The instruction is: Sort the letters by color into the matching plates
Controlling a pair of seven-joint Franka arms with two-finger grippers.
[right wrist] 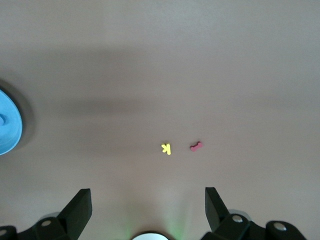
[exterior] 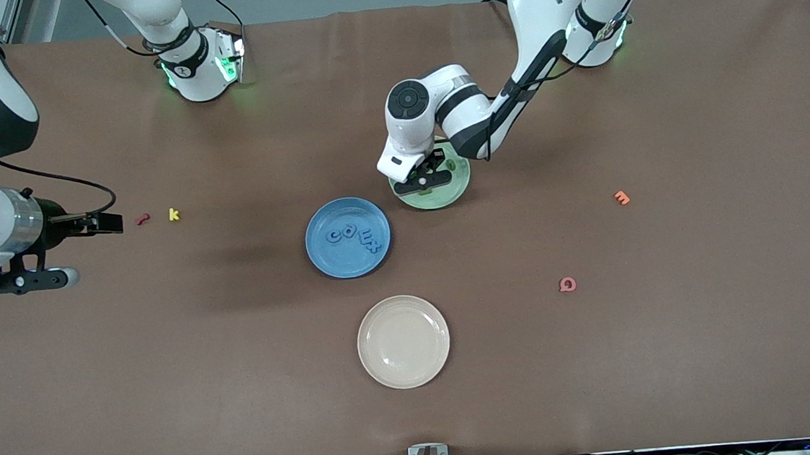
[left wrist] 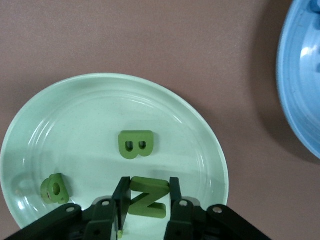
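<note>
**Green Z going into green plate**

Nearest the front camera: cream plate (exterior: 403,341), empty. Farther: blue plate (exterior: 347,237) holding the blue letters (exterior: 353,236). Farther again: green plate (left wrist: 165,120) with green B (left wrist: 136,144) and another green letter (left wrist: 54,188) lying in it. Left gripper (left wrist: 146,196) low over that plate, fingers narrow around green Z (left wrist: 148,197); grip or release unclear. Next: let go, lift clear. Right gripper (right wrist: 147,210) waits wide open, empty, over bare table toward its end, near yellow k (exterior: 173,214).
</note>
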